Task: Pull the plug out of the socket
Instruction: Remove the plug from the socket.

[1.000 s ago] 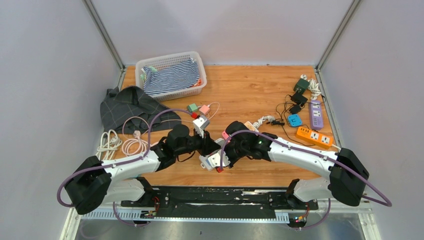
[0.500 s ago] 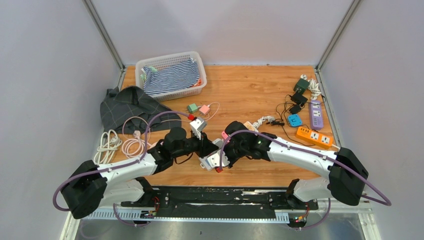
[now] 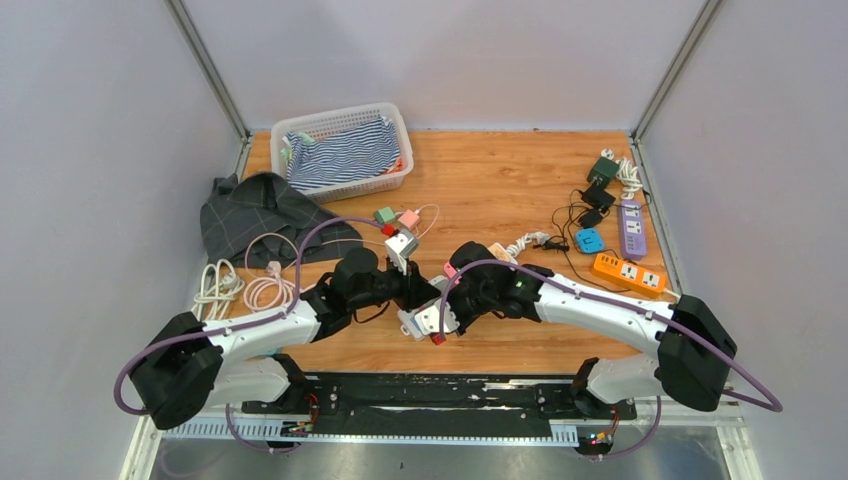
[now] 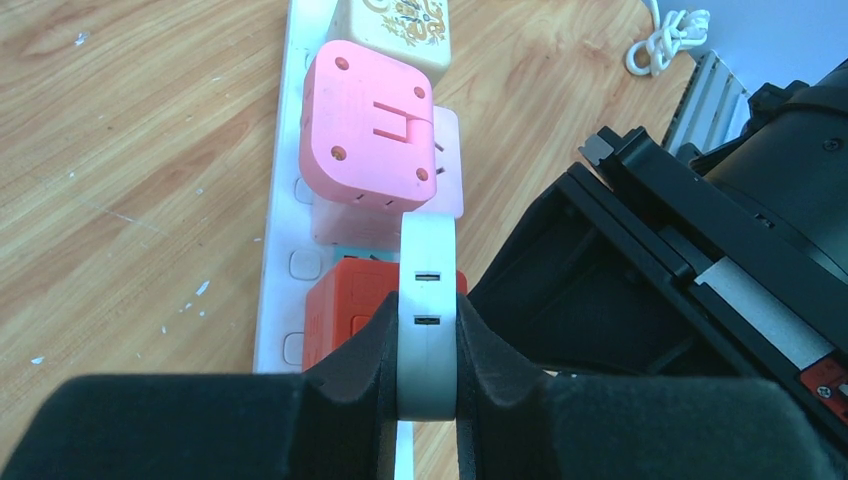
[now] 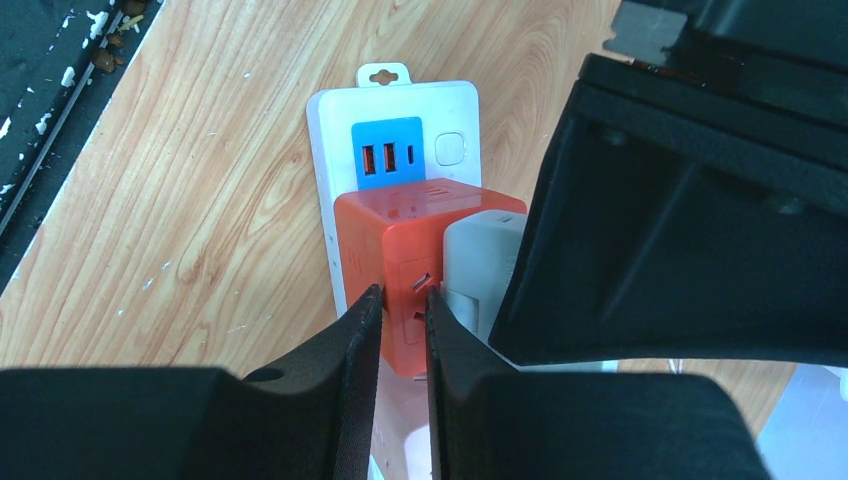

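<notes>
Only left wrist shows the left claw (image 4: 428, 335) pinching white plug (image 4: 428, 250).

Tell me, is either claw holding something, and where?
The left gripper pinches the white plug by its flat sides. The right gripper is shut at the orange adapter; hold unclear.

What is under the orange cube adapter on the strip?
The white power strip lies under the orange cube adapter; its blue USB panel shows beside it. The socket beneath is covered.

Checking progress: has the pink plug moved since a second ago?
No. In the top view, the pink plug keeps its distance from the orange power strip.
</notes>
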### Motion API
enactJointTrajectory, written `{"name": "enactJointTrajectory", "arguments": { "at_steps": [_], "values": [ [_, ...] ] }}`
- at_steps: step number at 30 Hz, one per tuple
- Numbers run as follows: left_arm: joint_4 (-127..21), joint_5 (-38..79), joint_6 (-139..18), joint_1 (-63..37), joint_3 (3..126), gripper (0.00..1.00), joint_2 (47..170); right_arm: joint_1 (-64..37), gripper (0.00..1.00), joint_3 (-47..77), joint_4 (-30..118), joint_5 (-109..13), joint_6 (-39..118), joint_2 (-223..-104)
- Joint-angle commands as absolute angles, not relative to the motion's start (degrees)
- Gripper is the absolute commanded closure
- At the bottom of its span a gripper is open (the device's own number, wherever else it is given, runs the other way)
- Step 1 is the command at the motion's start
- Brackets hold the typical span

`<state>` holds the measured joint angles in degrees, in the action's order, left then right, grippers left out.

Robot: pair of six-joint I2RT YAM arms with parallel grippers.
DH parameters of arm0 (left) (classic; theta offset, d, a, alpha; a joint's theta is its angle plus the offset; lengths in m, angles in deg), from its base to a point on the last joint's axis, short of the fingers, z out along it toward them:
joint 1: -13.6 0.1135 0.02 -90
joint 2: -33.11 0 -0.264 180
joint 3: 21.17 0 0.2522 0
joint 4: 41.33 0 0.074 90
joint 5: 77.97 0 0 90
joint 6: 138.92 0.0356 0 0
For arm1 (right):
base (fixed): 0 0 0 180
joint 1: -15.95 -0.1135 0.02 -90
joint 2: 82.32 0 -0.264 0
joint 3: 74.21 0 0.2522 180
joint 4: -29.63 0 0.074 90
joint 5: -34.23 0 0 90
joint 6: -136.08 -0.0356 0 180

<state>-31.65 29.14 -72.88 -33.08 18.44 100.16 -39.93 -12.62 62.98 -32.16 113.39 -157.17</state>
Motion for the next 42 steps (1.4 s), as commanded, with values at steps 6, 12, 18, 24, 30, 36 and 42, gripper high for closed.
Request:
{"name": "enactJointTrajectory", "arguments": {
  "at_steps": [6, 12, 18, 24, 30, 36, 42],
  "values": [
    [-32.41, 29.62, -73.06, -33.1, 13.83, 1.0, 95.2, -40.39, 0.79, -15.09, 71.16, -35.2, 112.44, -160.74],
    [-32.33, 30.0, -73.14, -33.07, 14.4, 1.0, 95.89, -40.39, 0.79, -15.01, 71.25, -35.21, 112.44, -160.87],
    [-32.33, 32.27, -72.56, -33.07, 18.5, 1.0, 99.98, -40.39, 0.79, -14.95, 71.43, -35.38, 112.45, -161.07],
    [-32.33, 33.49, -72.3, -33.07, 20.04, 1.0, 102.75, -40.39, 0.79, -15.01, 71.5, -35.47, 112.44, -161.07],
    [-32.33, 32.22, -72.3, -33.07, 17.5, 1.0, 100.2, -40.39, 0.8, -14.99, 71.6, -35.38, 112.57, -161.16],
    [-32.33, 30.06, -73.01, -33.03, 12.12, 1.0, 94.88, -40.39, 0.8, -14.92, 71.65, -35.39, 112.53, -161.37],
    [-32.33, 29.88, -73.1, -33.05, 12.37, 1.0, 94.77, -40.39, 0.8, -14.75, 71.78, -35.38, 112.57, -161.68]
  ]
}}
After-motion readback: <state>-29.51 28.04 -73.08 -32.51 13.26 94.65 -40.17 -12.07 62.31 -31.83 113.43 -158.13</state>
